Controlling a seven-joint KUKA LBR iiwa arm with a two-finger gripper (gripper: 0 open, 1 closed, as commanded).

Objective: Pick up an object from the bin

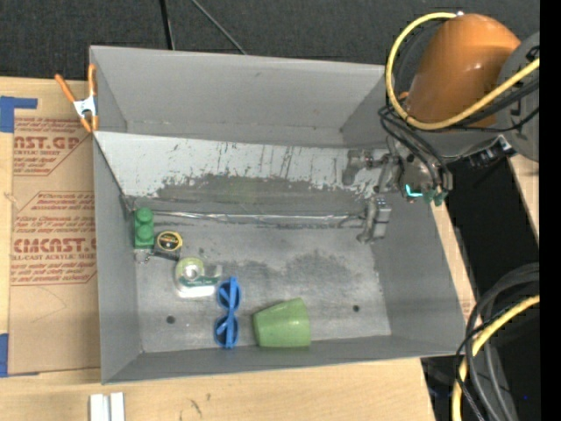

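Green cup [282,324] beside blue glasses [228,312] at the front; green bottle [143,229] far left

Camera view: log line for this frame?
gripper over bare floor at bin right, by back wall | green cup front centre | blue glasses left of cup | rest far left

The arm [504,143] runs off the right edge. Its orange cover [460,64] leaves the wrist in view. The little dark round thing [168,242] by the green bottle [143,229] is too small to name. The pale lump [190,274] beside the blue glasses [228,312] is blurry.
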